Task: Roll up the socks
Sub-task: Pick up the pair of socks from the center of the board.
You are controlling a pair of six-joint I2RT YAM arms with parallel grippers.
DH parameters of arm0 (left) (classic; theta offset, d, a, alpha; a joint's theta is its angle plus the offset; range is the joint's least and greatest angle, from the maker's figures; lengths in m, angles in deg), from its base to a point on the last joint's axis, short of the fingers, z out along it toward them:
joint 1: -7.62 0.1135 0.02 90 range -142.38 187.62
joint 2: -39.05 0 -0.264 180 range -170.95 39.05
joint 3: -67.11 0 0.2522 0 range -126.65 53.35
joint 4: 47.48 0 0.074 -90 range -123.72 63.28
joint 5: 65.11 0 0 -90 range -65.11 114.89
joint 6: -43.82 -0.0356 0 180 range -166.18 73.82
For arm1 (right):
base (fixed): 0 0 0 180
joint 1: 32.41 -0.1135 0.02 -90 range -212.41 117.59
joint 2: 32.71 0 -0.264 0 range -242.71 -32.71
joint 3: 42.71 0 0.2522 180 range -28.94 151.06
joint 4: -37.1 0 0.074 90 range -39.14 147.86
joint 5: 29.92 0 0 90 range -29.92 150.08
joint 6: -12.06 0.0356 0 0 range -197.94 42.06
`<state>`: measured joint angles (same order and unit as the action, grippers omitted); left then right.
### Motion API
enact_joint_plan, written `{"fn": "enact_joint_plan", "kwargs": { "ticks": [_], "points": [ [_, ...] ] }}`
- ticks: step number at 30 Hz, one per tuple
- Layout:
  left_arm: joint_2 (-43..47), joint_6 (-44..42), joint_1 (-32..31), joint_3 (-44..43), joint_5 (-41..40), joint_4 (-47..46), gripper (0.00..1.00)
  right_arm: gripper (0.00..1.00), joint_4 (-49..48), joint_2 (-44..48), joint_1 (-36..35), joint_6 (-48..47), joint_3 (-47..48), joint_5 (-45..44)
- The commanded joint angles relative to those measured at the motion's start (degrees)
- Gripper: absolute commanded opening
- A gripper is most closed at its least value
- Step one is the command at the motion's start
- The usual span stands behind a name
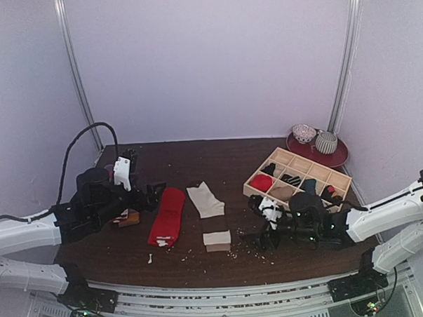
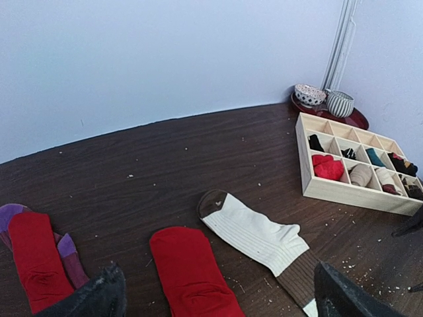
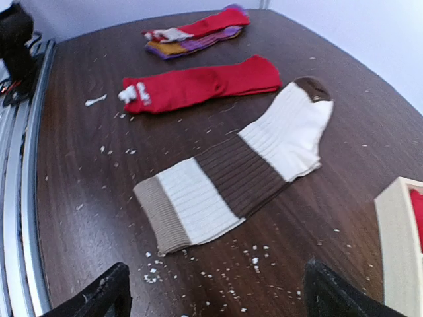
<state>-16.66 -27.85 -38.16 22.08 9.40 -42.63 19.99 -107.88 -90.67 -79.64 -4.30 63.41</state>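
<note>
Four socks lie flat on the dark table. A plain red sock (image 1: 168, 216) (image 2: 192, 272) (image 3: 205, 84) lies in the middle. To its right is a cream sock with a brown band (image 1: 205, 199) (image 2: 258, 238) (image 3: 243, 169). A red sock on top of a purple and orange one (image 2: 34, 256) (image 3: 197, 31) lies left, partly under the left arm. My left gripper (image 1: 155, 191) (image 2: 218, 307) hovers open over the red sock's far end, holding nothing. My right gripper (image 1: 257, 239) (image 3: 215, 305) stands open just short of the cream sock's beige cuff, apart from it.
A pale wooden grid tray (image 1: 262, 167) (image 2: 357, 195) (image 3: 396, 251) with rolled socks in its cells stands at the right back. Behind it sits a red plate (image 1: 338, 156) with two bowls (image 2: 325, 100). White crumbs (image 3: 264, 254) are scattered near the cuff.
</note>
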Motion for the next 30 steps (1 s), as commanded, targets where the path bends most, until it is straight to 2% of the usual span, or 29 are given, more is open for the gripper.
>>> {"fn": "enact_joint_plan", "kwargs": {
  "ticks": [1,5,9,18,22,27,30],
  "points": [
    [0.1,-0.2,0.3,1.3,-0.1,-1.6,0.98,0.90,-8.8,-6.7,-0.1,-14.3,1.0,11.0],
    [-0.3,-0.2,0.3,1.8,-0.7,-1.4,0.98,0.89,-11.2,-12.0,-0.2,-18.8,4.4,16.8],
    [-1.5,-0.3,0.3,1.3,-1.3,-0.3,0.98,0.87,-6.8,-17.2,-0.6,-23.7,8.9,20.7],
    [-1.0,-0.5,0.3,1.5,-2.9,1.4,0.98,0.75,0.1,-26.2,-0.4,-24.9,15.6,26.4],
    [-0.3,-0.7,0.3,1.7,-2.9,1.8,0.98,0.72,7.8,-28.8,0.1,-25.3,19.8,25.8],
    [-0.4,-0.5,0.3,2.0,-2.3,1.7,0.98,0.70,9.2,-30.8,1.3,-24.4,21.5,23.6],
    [-0.1,-0.5,0.3,2.2,-2.2,1.8,0.98,0.64,11.4,-31.5,1.4,-23.5,22.5,20.4]
  ]
}}
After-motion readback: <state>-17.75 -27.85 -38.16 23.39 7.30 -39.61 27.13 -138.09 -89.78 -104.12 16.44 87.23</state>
